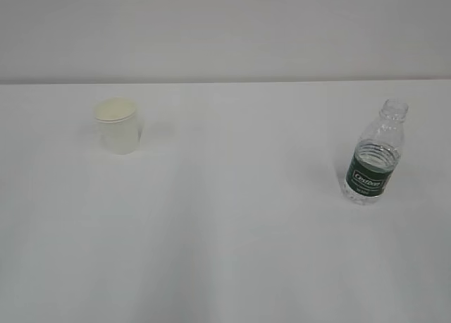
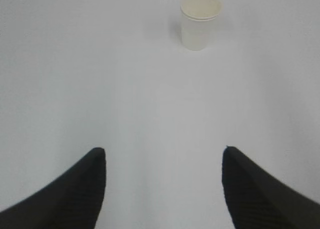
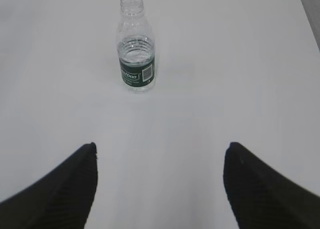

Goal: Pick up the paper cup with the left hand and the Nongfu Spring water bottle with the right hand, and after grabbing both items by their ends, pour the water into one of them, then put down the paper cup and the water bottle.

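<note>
Black left gripper (image 2: 164, 161) and right gripper (image 3: 160, 156) both hang wide open above the white desk (image 1: 232, 238), holding nothing. Farther off, well apart, stand the upright paper cup (image 2: 200, 21) and capless water bottle (image 3: 136, 45).

Only the fingers of each end effector show, and only in the wrist views; the exterior view has no part of the robot in it. The left end effector (image 2: 164, 189) has two matte black fingers (image 2: 70, 199) that broaden toward the bottom edge and taper to blunt, rounded tips, with fine ribbing faintly visible on the inner faces. The right end effector (image 3: 160, 189) looks the same: two black wedge-shaped fingers (image 3: 265, 194) with a finely ridged texture across their surfaces.
</note>
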